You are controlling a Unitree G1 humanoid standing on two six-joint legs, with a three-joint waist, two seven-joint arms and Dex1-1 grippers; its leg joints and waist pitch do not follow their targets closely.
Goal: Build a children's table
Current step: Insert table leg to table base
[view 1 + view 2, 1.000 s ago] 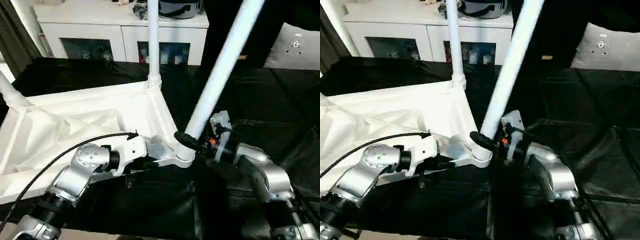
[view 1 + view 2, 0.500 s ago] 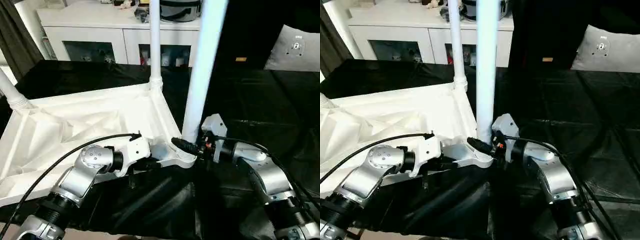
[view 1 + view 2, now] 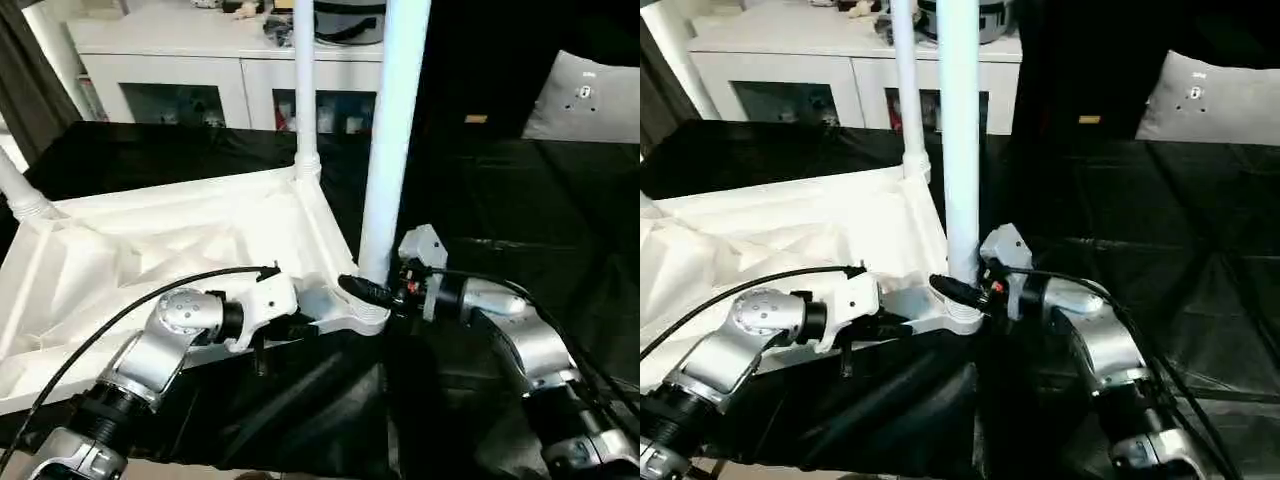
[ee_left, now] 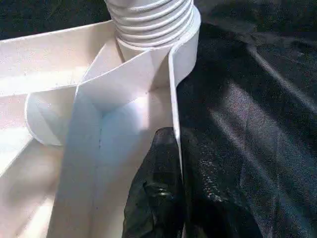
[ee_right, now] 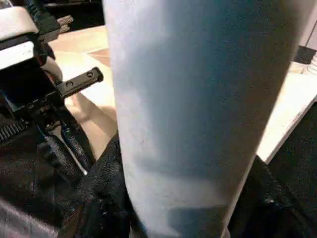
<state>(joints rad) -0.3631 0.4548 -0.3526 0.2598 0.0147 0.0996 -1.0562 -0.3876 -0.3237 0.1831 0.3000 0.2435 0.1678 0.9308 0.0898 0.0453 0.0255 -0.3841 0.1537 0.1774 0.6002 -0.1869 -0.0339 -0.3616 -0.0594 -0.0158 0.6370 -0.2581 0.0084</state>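
The white table top [image 3: 150, 250] lies ribbed side up on a black cloth. One leg [image 3: 305, 90] stands in its far corner socket, and another [image 3: 20, 190] rises at the left corner. A third leg [image 3: 392, 150] stands upright in the near right corner socket [image 3: 365, 315], its ribbed end [image 4: 151, 20] seated there. My right gripper [image 3: 375, 290] is shut on this leg just above the socket. My left gripper [image 3: 300, 325] is shut on the top's rim beside that corner, one black finger [image 4: 158, 183] against the rim wall.
A white cabinet with glass doors [image 3: 230, 80] stands behind the work, with a dark pot [image 3: 350, 20] on it. A grey cushion [image 3: 585, 95] lies at the back right. The black cloth [image 3: 520, 200] spreads to the right. A black cable [image 3: 130, 305] arcs over my left forearm.
The leg in my right gripper has swung from leaning right to standing upright in the near right socket. My left gripper has kept its hold on the rim.
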